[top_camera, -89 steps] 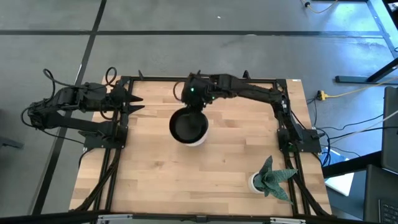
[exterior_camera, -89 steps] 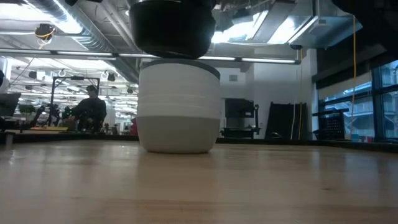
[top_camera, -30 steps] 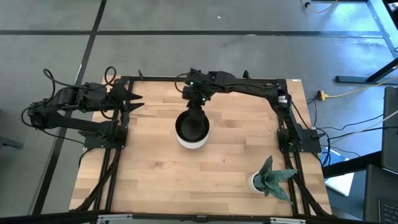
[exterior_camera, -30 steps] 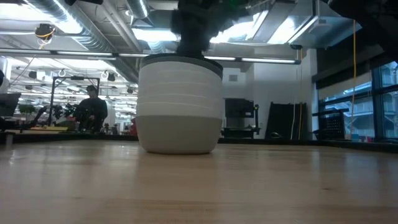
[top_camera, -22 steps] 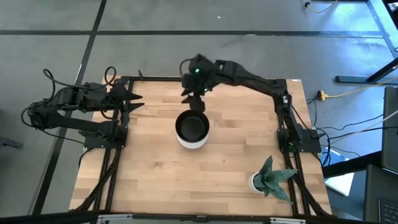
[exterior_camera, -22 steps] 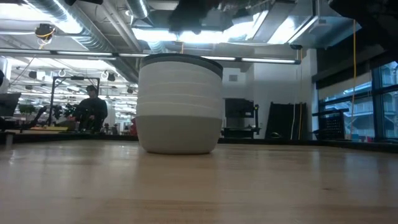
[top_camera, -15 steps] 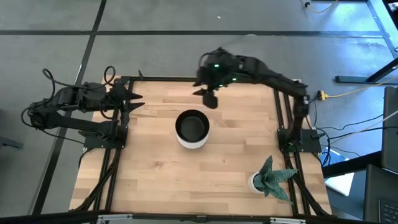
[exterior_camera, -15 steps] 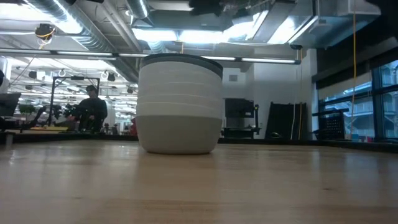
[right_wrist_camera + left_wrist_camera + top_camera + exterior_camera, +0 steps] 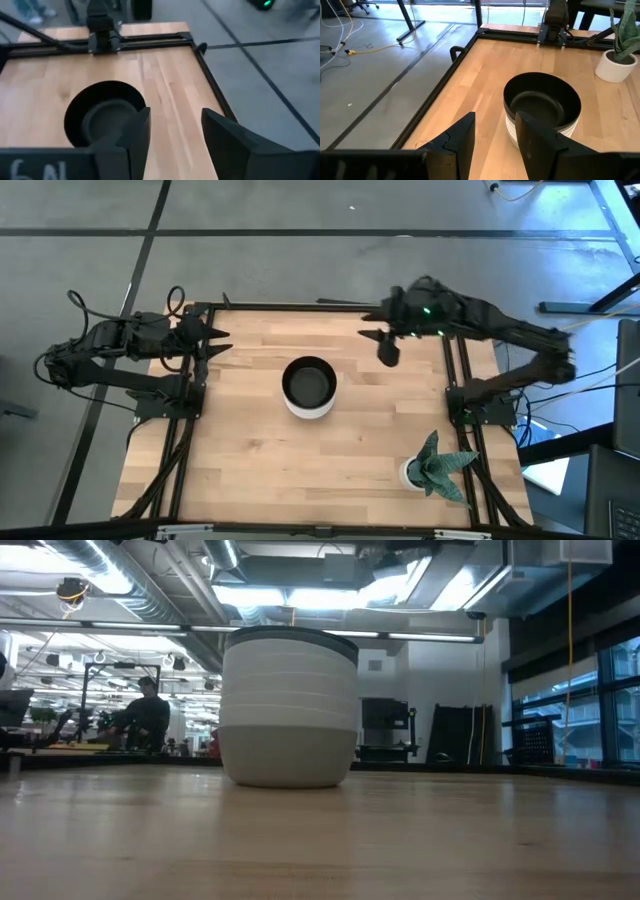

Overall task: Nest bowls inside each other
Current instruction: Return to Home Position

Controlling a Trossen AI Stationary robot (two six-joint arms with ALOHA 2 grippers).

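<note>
The bowls stand as one nested stack (image 9: 308,388) in the middle of the table, a black bowl (image 9: 542,102) on top, white ones below and a grey one (image 9: 287,758) at the bottom resting on the wood. My right gripper (image 9: 385,345) hangs open above the table's far right part, well clear of the stack (image 9: 105,117). My left gripper (image 9: 222,345) rests open at the far left edge, with nothing between its fingers.
A small white pot with a spiky green plant (image 9: 432,468) stands near the right front corner. A black frame (image 9: 320,305) runs along the table's far edge and sides. Bare wood lies around the stack. A person (image 9: 145,720) sits in the room beyond.
My right gripper has left the top of the stack, risen, and swung toward the table's far right corner. The stack with the black bowl on top has stayed where it was.
</note>
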